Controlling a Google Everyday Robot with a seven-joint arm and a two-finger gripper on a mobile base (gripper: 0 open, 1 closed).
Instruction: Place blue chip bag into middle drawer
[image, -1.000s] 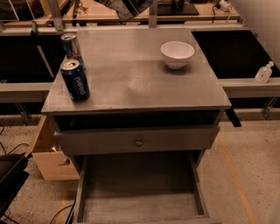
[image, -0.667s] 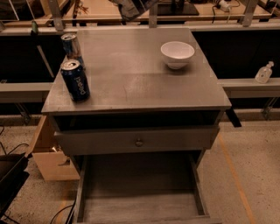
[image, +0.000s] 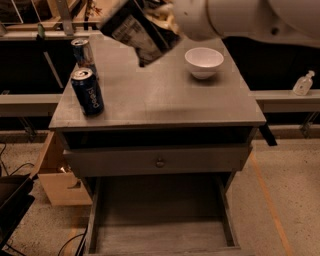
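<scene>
Nearest us, the middle drawer (image: 160, 237) stands pulled out. Above it we note a drawer front (image: 205, 159) with a knob. On the bench (image: 165, 100): Pepsi can (image: 88, 92), second can (image: 83, 52) behind it, white bowl (image: 204, 61). Over the far bench is the gripper (image: 167, 17), jaws pinching the blue chip bag (image: 137, 31), tilted, aloft.

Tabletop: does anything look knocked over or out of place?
Nothing spilled; the Pepsi can and bowl stand upright. Only the bag hangs tilted above the tabletop, at the tool.
</scene>
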